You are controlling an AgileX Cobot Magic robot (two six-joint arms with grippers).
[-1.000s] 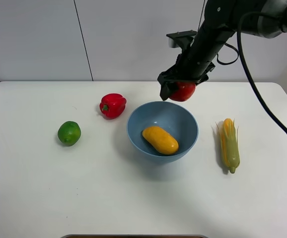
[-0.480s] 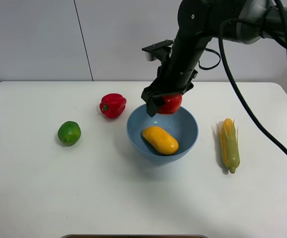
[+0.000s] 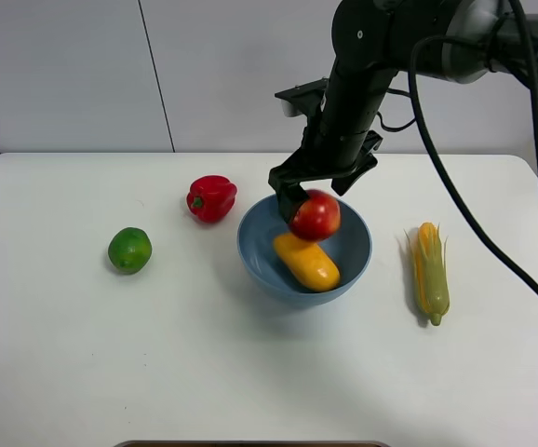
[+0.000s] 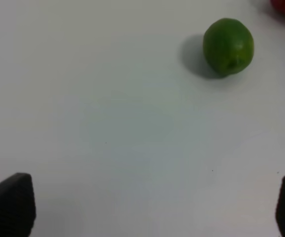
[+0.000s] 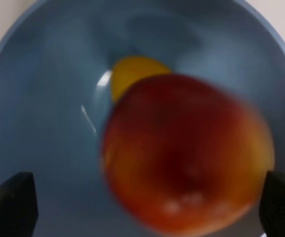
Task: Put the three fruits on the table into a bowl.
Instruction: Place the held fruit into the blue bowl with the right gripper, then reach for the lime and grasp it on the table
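- Now the right gripper (image 3: pixel 317 186) hangs over the bowl (image 3: pixel 260 256) with its jaws spread wide and nothing in them; the apple (image 3: pixel 315 215) is just below, loose, blurred in the wrist view, so I'd say it is in mid-air
- It is above the mango (image 3: pixel 311 265), which lies inside the bowl
- My worry is the landing: the apple looks set to hit the mango's rounded back, not the bowl floor, and could bounce or roll up the wall and hop the rim onto the table (image 3: pixel 204 354)
- A knock could also slide the light bowl toward the pepper (image 3: pixel 211 197) or the corn (image 3: pixel 429 270)
- Being round, the apple has no long axis to speak of, and I cannot tell which way its stem points
- The mango's long axis runs slantwise across the bowl, from the far left side toward the near right
- Over on the other side the left gripper (image 4: pixel 147 205) is wide open and empty above bare table, with the lime (image 3: pixel 129 250) ahead of it, untouched, well apart from the bowl
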